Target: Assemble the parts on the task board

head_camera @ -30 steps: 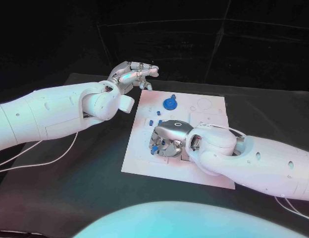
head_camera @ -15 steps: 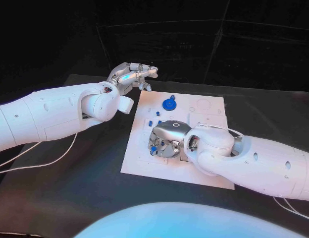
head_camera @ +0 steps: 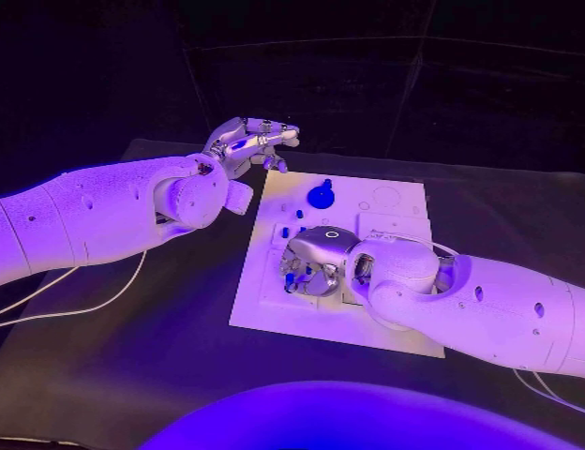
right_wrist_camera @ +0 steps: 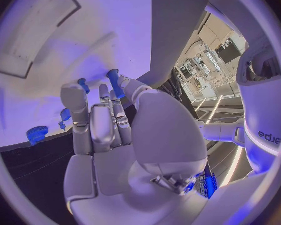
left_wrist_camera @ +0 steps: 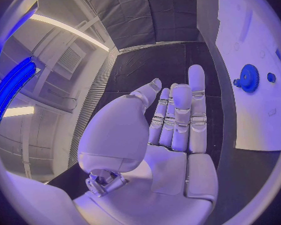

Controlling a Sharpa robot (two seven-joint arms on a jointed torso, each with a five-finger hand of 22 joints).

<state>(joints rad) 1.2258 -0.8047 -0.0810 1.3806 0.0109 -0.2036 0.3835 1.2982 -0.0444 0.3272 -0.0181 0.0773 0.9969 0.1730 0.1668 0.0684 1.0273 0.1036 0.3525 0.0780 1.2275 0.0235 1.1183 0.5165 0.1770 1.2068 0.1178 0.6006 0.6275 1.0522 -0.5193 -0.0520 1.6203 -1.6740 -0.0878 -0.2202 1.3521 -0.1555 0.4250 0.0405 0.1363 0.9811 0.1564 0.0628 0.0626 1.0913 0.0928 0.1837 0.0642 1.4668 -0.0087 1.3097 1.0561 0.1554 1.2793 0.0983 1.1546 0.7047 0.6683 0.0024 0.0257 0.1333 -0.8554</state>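
A black desk (head_camera: pixel 130 328) carries a white board (head_camera: pixel 279 305) at centre. The right hand (head_camera: pixel 313 262) hovers over it, fingers opening beside a small blue peg (right_wrist_camera: pixel 114 82). At eleven o'clock, the left hand (head_camera: pixel 246 142) hovers, fingers apart, holding nothing. A blue gear (head_camera: pixel 321 197) sits at twelve o'clock.

We see two bulky white arms with dimpled shells, a left hand (head_camera: pixel 248 142) and right hand (head_camera: pixel 313 263) of silver segmented fingers, and thin white cables (head_camera: pixel 63 305) trailing below.
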